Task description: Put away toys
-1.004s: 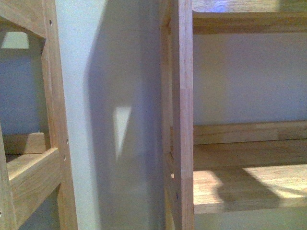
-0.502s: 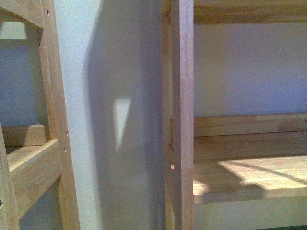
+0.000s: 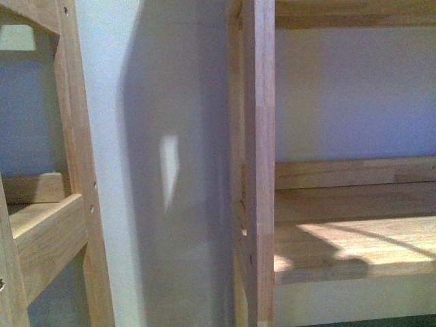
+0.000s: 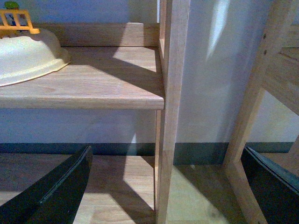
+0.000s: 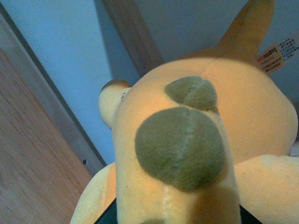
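The orange-yellow plush animal (image 5: 201,140) fills the right wrist view, showing olive-green spots and a pale paper tag (image 5: 279,56) near one ear. My right gripper (image 5: 173,219) is shut on it, and only dark slivers of the fingers (image 5: 106,217) show under the fabric. In the left wrist view my left gripper (image 4: 166,186) is open. Its dark fingers (image 4: 56,191) stand wide apart with nothing held, and a wooden shelf post (image 4: 170,112) rises beyond the gap. Neither gripper nor the toy shows in the front view.
A wooden shelf unit (image 3: 259,163) stands close ahead, with a bare board (image 3: 354,252) to its right. A second wooden frame (image 3: 68,204) stands at the left. On a shelf (image 4: 93,88) lies a cream bowl-shaped tub (image 4: 28,56) with a yellow piece (image 4: 16,21) on top of it. Below is wood floor (image 4: 117,186).
In the front view the shelf boards have slid upward in the picture. A dark strip now shows at the bottom right. The upper shelf has nearly left the top edge.
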Tool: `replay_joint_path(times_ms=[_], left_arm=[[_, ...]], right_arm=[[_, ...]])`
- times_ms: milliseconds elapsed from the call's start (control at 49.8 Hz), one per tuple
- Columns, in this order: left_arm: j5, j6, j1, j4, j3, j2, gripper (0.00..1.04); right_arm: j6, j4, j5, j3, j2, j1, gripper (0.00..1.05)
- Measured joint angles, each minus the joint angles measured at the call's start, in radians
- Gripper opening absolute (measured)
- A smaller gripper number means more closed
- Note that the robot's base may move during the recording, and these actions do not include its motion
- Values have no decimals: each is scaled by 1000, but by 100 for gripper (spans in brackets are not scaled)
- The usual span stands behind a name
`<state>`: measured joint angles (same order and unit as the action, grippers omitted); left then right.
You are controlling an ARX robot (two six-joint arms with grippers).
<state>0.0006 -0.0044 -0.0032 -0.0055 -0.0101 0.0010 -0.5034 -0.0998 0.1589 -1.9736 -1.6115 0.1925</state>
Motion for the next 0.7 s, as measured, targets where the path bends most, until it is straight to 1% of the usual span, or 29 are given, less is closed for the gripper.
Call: replay_joint_path(times_ms=[361,402,582,623,703], left_arm=[[0,0,0,0,0,0,99],[0,0,0,0,0,0,99],[0,0,0,0,0,0,99],[0,0,0,0,0,0,99],[0,0,0,0,0,0,99]], right_arm=[[-24,37,17,91,18,-14,20],[-27,40,18,95,20,-20,28],[-30,58,9,113,31,-36,51],[-26,72,-6,124,37,-41,60],[-15,89,-26,137,44,-44,68]])
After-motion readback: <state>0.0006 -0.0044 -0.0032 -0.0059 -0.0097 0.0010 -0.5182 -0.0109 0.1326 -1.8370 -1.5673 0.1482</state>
